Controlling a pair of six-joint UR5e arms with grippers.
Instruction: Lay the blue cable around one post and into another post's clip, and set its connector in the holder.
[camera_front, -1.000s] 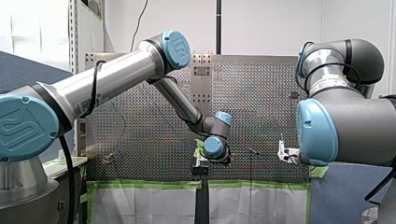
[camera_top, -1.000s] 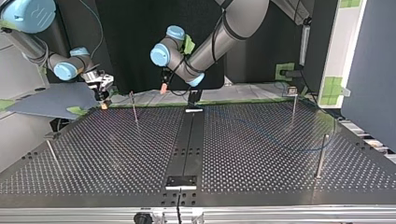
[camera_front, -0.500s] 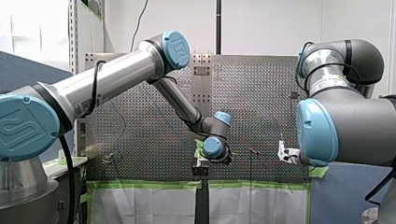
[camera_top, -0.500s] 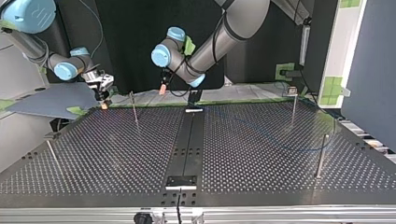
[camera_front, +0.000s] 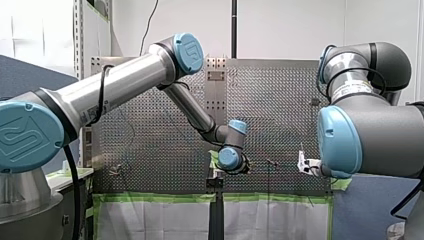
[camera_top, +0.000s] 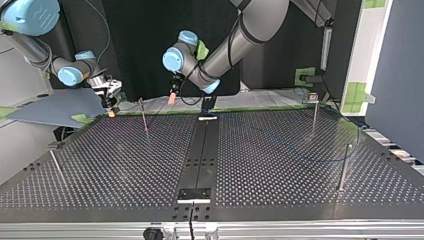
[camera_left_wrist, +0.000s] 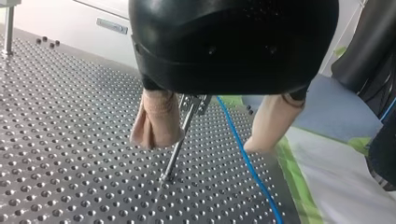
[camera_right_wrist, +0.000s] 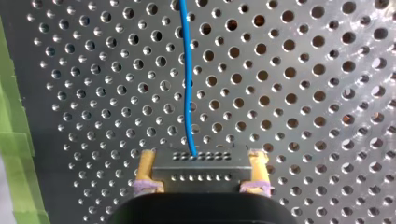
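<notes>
Hovering over the perforated surface, the left pincer is spread, beige pads either side of the blue cable, which lies below, running lengthwise between them. A thin post, seemingly clip-topped, stands just beside one pad. The right pincer pinches the cable's connector.

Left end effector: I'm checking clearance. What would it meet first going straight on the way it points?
The left end effector would probably meet the table first: post and cable sit between its open fingers; depth unclear.
</notes>
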